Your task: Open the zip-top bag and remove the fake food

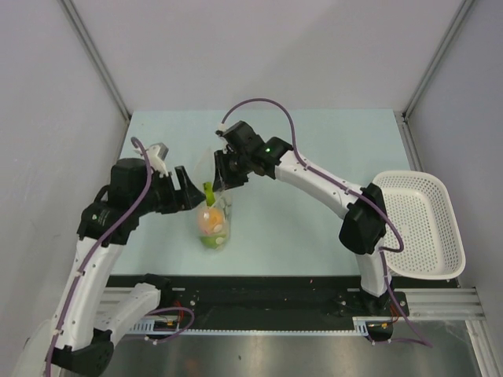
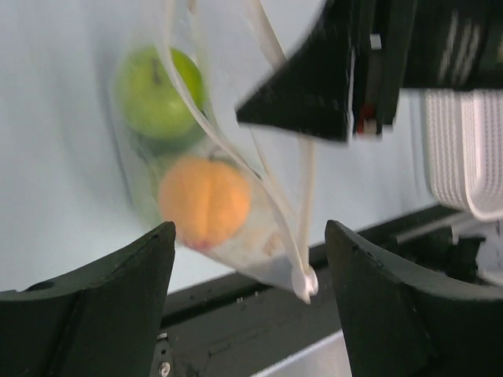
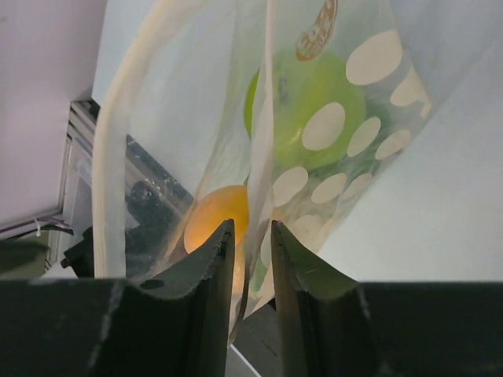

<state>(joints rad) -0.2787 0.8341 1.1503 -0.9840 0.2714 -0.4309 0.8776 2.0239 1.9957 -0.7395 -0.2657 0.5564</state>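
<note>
The zip-top bag (image 1: 216, 220) hangs lifted over the table, its mouth partly spread. Inside it I see an orange fruit (image 1: 210, 217) and green fruits (image 1: 211, 240). My right gripper (image 1: 222, 182) is shut on one top edge of the bag; in the right wrist view its jaws (image 3: 253, 228) pinch the plastic, with the orange fruit (image 3: 214, 218) and a lime green fruit (image 3: 314, 102) below. My left gripper (image 1: 196, 195) is open beside the bag. In the left wrist view it (image 2: 250, 228) straddles the bag's zip end (image 2: 303, 283), not touching; a green fruit (image 2: 156, 98) and the orange fruit (image 2: 204, 200) show.
A white mesh basket (image 1: 420, 224) stands at the table's right edge, beside the right arm's base; it also shows in the left wrist view (image 2: 464, 157). The black front rail (image 1: 275, 294) runs along the near edge of the table.
</note>
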